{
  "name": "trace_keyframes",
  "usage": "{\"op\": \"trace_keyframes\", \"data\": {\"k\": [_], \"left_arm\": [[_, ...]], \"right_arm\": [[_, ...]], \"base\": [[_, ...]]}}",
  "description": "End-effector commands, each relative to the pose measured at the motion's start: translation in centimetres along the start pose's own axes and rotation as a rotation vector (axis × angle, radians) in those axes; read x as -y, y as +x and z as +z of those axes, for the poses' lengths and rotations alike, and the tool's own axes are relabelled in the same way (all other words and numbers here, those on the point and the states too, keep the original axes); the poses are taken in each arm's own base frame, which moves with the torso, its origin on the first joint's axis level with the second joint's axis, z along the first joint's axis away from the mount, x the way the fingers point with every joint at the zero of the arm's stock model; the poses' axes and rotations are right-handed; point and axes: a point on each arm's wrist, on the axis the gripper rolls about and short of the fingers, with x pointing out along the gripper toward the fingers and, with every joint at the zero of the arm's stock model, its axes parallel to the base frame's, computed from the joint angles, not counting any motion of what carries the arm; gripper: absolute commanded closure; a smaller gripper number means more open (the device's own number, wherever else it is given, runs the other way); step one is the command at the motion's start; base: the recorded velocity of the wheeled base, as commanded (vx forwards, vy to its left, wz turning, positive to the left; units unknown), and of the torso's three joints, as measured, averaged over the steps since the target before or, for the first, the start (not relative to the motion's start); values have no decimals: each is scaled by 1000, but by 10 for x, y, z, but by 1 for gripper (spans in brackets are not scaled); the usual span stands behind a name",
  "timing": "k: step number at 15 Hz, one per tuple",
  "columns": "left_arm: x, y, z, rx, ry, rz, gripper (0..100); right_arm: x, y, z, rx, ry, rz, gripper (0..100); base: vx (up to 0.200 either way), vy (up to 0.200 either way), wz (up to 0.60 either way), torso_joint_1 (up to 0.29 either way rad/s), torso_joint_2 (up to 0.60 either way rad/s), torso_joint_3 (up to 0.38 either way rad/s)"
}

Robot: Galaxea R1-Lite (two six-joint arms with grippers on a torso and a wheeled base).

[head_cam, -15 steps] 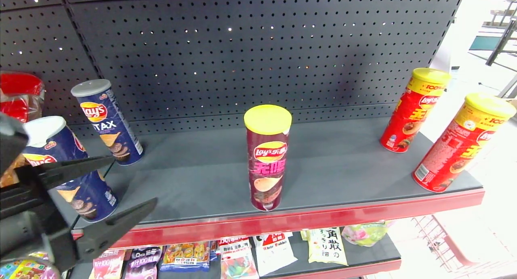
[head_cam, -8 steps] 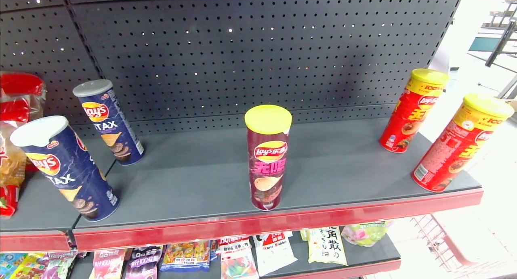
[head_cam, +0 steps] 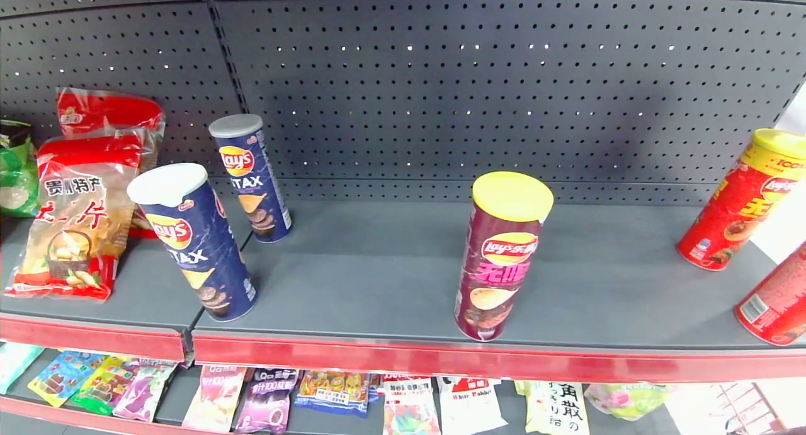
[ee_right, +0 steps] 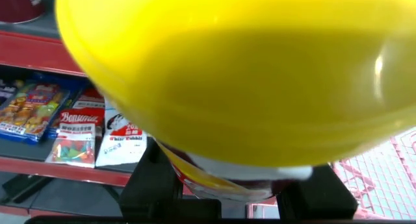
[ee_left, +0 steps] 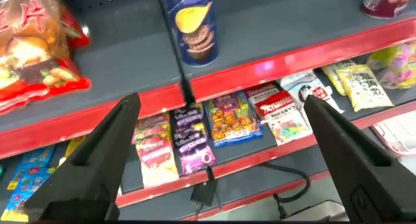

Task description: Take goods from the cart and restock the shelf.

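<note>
While the left gripper (ee_left: 221, 104) faces the shelf (ee_left: 260, 65), jaws apart, the right gripper (ee_right: 227, 188) clamps a yellow-lidded can (ee_right: 227, 74).

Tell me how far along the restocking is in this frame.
Already shelved: near blue can, far blue can, maroon can, far red can and near red can stand on the shelf, gaps between them. In hand: the right claw grips a yellow-lidded can. The left claw is open and empty. Left: setting that can down, probably in a gap; whether more goods follow cannot be told.
</note>
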Motion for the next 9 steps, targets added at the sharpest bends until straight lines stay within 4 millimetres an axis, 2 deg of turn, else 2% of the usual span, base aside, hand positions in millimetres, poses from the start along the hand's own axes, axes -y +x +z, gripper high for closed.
{"op": "trace_keyframes", "data": {"k": [1, 3, 5, 8, 9], "left_arm": [[0, -3, -7, 16, -3, 2, 0], [1, -8, -20, 33, -6, 10, 0], [2, -11, -33, 6, -17, 33, 0], [8, -6, -57, -57, -93, 86, 0], [8, -6, -62, -54, -93, 82, 0]], "right_arm": [[0, -1, 2, 8, 0, 5, 100], [2, -4, 17, 45, -1, 33, 100], [5, 3, 47, 17, -3, 77, 100], [8, 40, 111, -54, 0, 193, 100], [8, 50, 120, -72, 1, 209, 100]], "base": [[0, 0, 0, 0, 0, 0], [0, 0, 0, 0, 0, 0], [0, 0, 0, 0, 0, 0], [0, 0, 0, 0, 0, 0], [0, 0, 0, 0, 0, 0]]}}
